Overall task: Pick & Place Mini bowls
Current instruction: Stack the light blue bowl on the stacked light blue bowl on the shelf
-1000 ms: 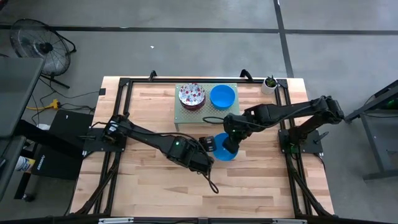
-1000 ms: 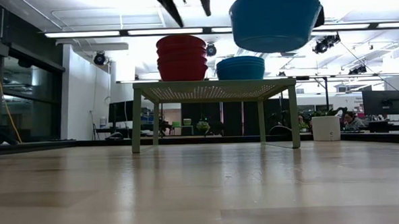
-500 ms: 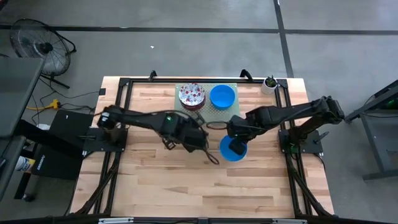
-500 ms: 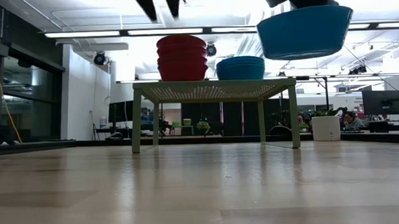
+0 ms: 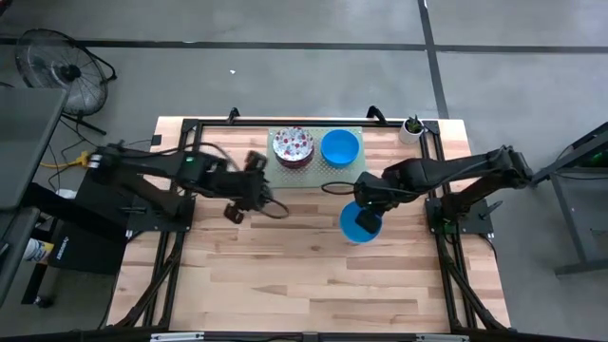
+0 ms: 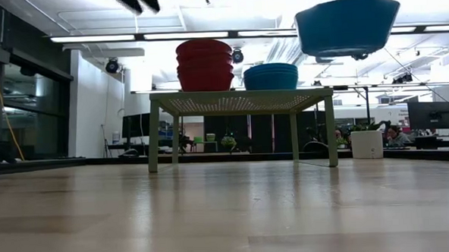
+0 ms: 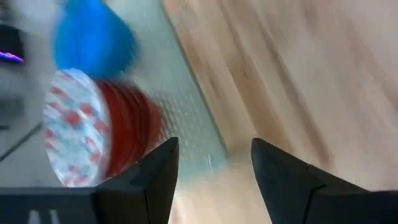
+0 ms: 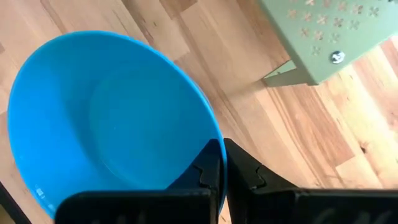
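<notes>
Wooden tabletop; we see the right gripper clamped on a blue mini bowl, aloft beside the green stand. Carry step; next, lower and release. Left gripper spread, empty.

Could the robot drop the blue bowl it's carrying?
Maybe. The right gripper pinches only the rim of the blue bowl, which hangs high above the table, so a slip would mean a drop. It is also near the green stand with the stacked bowls, so a careless swing might bump those.
</notes>
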{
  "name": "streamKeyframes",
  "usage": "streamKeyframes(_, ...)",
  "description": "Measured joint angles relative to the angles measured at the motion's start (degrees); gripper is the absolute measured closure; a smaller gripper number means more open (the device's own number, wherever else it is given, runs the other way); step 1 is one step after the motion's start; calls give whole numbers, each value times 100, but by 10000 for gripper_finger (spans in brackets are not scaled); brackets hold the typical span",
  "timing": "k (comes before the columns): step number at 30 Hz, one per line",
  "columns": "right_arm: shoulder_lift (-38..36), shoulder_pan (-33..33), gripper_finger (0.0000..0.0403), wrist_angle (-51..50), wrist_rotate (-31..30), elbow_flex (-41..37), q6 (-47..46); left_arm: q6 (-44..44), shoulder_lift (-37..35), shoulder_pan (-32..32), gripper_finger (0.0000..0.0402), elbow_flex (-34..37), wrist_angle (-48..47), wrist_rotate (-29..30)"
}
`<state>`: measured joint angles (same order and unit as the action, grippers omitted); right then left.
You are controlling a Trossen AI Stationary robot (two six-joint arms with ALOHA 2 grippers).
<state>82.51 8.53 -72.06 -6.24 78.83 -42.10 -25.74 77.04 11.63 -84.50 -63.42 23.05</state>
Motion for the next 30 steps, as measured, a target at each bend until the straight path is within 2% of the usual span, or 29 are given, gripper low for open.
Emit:
streamKeyframes(2, -70, -40, 402, -8, -2, 0, 22, 376, -464, -47, 207, 661, 1118, 21)
streamKeyframes(4, -148, -96, 403, -41, -9, 0, 55, 750, -1027, -29, 207, 1430, 1282, 87)
streamKeyframes(7, -243, -196, 403, -73, -30, 0, 137, 1239, -1732, -47, 207, 2335, 2465, 138)
streamKeyframes(9, -324, -277, 403, -119, -22, 0, 205, 1497, -2163, -39, 207, 2924, 2624, 303)
streamKeyframes(11, -360, -354, 403, -138, -20, 0, 250, 1784, -2565, -41, 207, 3358, 3226, 410)
streamKeyframes(13, -434, -418, 403, -144, -5, 1, 301, 1982, -2986, -39, 207, 3849, 3253, 479)
streamKeyframes(15, -489, -478, 403, -171, 29, 2, 373, 2150, -3320, -41, 207, 4188, 3791, 562)
streamKeyframes(18, -536, -560, 403, -182, 78, 2, 468, 2309, -3893, -37, 207, 4760, 3870, 739)
streamKeyframes(20, -547, -605, 403, -207, 97, 2, 502, 2350, -4219, -41, 207, 5051, 4415, 766)
streamKeyframes(30, -550, -775, 403, -94, 433, 16, 460, 2052, -6367, -39, 207, 6522, 5354, 839)
